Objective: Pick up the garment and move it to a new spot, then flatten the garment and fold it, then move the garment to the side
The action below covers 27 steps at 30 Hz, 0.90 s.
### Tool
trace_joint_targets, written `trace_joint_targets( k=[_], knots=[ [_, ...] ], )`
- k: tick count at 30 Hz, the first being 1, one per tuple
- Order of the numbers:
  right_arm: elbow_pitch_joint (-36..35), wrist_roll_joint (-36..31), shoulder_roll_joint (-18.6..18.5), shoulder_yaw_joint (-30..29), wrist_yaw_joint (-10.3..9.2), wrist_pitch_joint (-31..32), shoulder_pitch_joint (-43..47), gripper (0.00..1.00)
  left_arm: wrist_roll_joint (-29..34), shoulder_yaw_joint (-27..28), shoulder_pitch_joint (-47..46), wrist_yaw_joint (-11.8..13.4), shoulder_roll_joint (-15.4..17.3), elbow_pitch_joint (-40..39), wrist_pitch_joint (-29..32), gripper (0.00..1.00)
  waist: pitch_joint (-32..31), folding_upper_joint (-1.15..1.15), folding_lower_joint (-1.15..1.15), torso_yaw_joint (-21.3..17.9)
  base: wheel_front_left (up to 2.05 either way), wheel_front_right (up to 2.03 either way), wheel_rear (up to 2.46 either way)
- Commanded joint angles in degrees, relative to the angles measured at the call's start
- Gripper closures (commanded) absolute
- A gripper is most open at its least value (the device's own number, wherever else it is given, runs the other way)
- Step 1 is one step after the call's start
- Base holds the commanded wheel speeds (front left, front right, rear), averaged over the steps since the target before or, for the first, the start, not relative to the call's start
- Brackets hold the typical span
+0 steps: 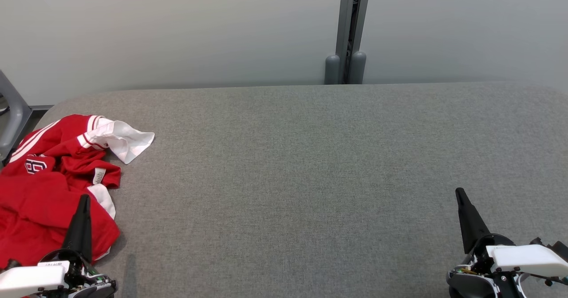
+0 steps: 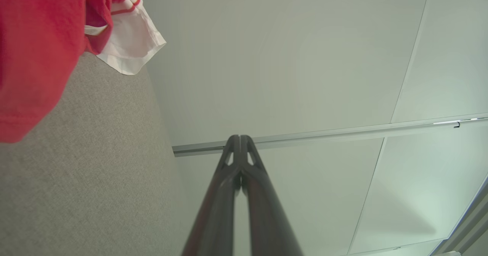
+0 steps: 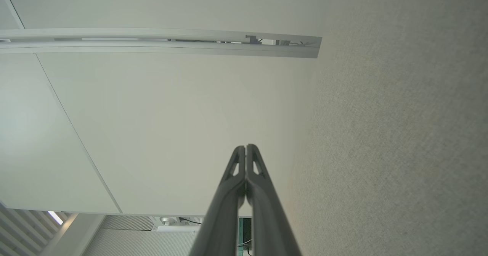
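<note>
The garment (image 1: 49, 187) is a red shirt with white striped cuffs, lying crumpled at the left end of the grey table (image 1: 301, 178). In the left wrist view the garment (image 2: 34, 38) fills the upper left corner. My left gripper (image 1: 83, 199) is shut and empty at the lower left, its tip showing over the garment's near edge. The same left gripper (image 2: 240, 137) has its fingertips pressed together. My right gripper (image 1: 459, 192) stands shut and empty at the lower right, far from the garment. In the right wrist view the right gripper (image 3: 246, 146) holds nothing.
A pale wall (image 1: 177, 31) runs behind the table, with a grey post (image 1: 350, 31) at its middle. A grey frame (image 1: 11, 111) stands off the table's left end. The table's cloth top spreads wide between the two grippers.
</note>
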Motion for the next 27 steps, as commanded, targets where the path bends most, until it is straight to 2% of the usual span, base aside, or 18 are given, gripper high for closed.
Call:
trace_joint_targets(
  k=[1,27],
  knots=[
    [-0.3,0.1,-0.3,-0.1,0.05,-0.1,-0.5,1.0,-0.1,0.2,-1.1,-0.1,0.3,-0.3,0.0,1.0,0.0,0.0,0.0,0.0,0.0,0.0,0.0],
    [-0.3,0.1,-0.3,-0.1,0.05,-0.1,-0.5,1.0,-0.1,0.2,-1.1,-0.1,0.3,-0.3,0.0,1.0,0.0,0.0,0.0,0.0,0.0,0.0,0.0]
  ],
)
